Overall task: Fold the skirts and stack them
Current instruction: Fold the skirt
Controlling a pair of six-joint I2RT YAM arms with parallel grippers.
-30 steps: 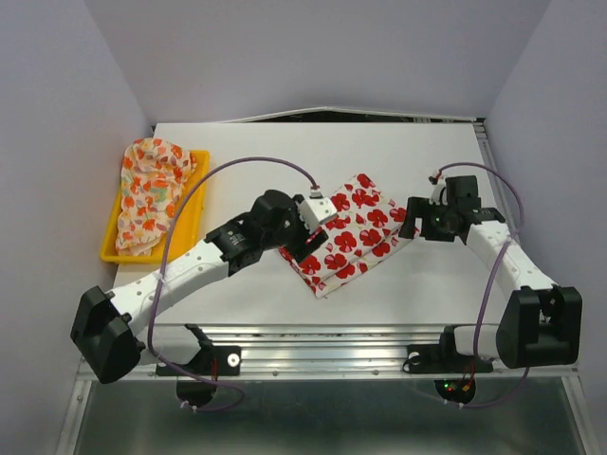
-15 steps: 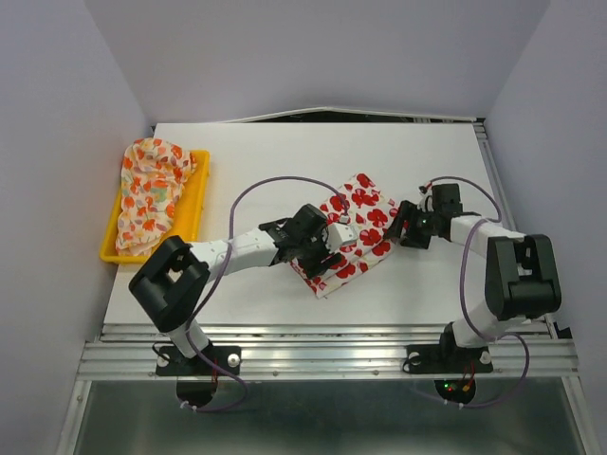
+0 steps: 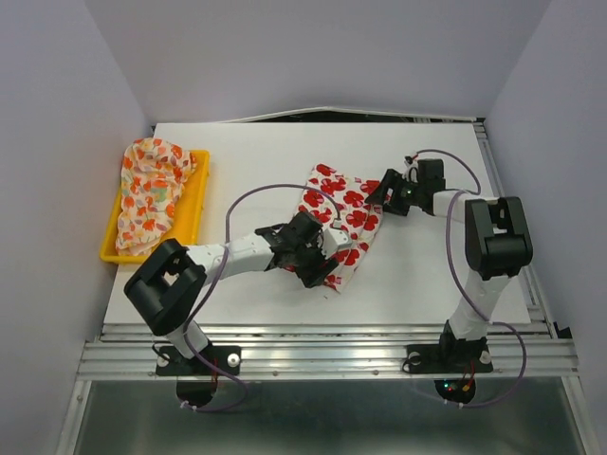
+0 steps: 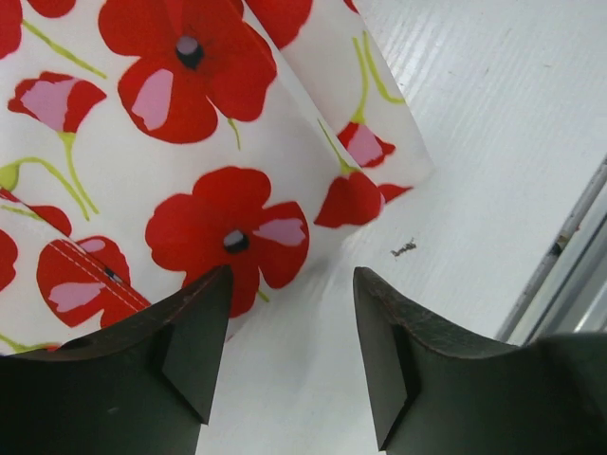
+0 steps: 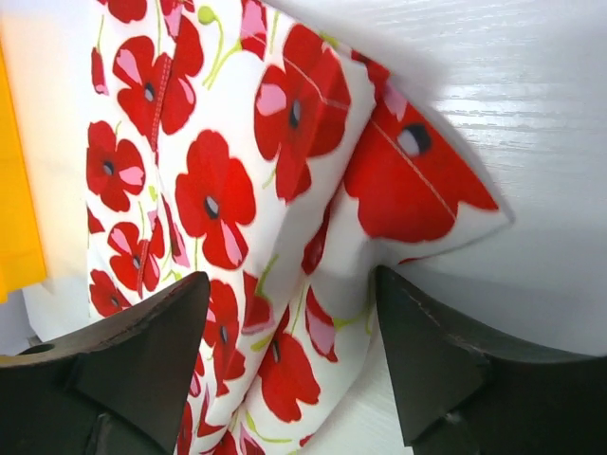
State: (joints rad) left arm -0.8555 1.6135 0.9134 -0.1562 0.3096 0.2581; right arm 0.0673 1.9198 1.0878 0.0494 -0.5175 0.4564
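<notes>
The white skirt with large red flowers (image 3: 340,220) lies folded in the middle of the table. It fills the left wrist view (image 4: 171,142) and the right wrist view (image 5: 237,190). My left gripper (image 3: 327,268) is open at the skirt's near corner, its jaws over bare table beside the cloth edge (image 4: 289,313). My right gripper (image 3: 379,194) is open at the skirt's far right corner, jaws either side of a raised fold (image 5: 294,313). The cream skirt with orange print (image 3: 152,190) lies crumpled in the yellow tray (image 3: 194,204) at the left.
The yellow tray stands at the table's left edge. A metal rail (image 3: 322,332) runs along the near edge, also seen in the left wrist view (image 4: 569,246). Purple cables loop over both arms.
The flowered skirt has turned and shifted toward the back left. My right gripper moved back and left with its corner. My left gripper drew slightly nearer along the near corner.
</notes>
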